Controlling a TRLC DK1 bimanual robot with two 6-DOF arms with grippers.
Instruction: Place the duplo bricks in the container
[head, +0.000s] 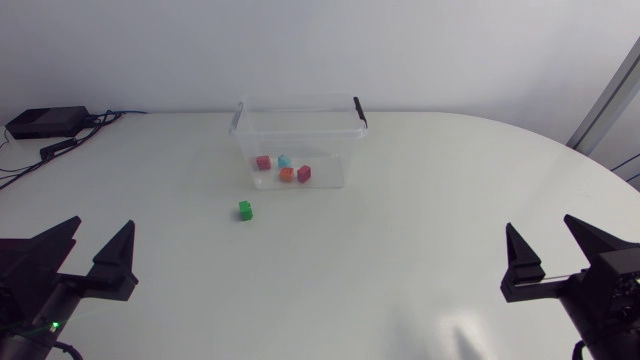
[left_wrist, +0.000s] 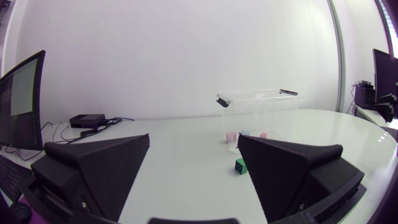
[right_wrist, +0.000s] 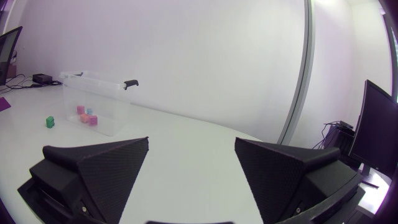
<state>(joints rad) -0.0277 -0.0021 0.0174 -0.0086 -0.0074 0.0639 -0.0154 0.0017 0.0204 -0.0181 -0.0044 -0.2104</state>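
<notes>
Green duplo brick (head: 245, 210) is noted on the white table (head: 400, 260), just in front of the clear container (head: 345, 150) and outside it. Four bricks (head: 287, 174) are seen inside. The left gripper (head: 100, 230) and right gripper (head: 541, 225) are both spread wide and empty, well apart from the brick, at the table's near side. Risks judged: the small, light brick could be knocked aside if one finger lands first, and the container's front wall could be struck during the lift. The brick appears near-cubic, so no long axis is discerned; the stud direction is too small to tell.
</notes>
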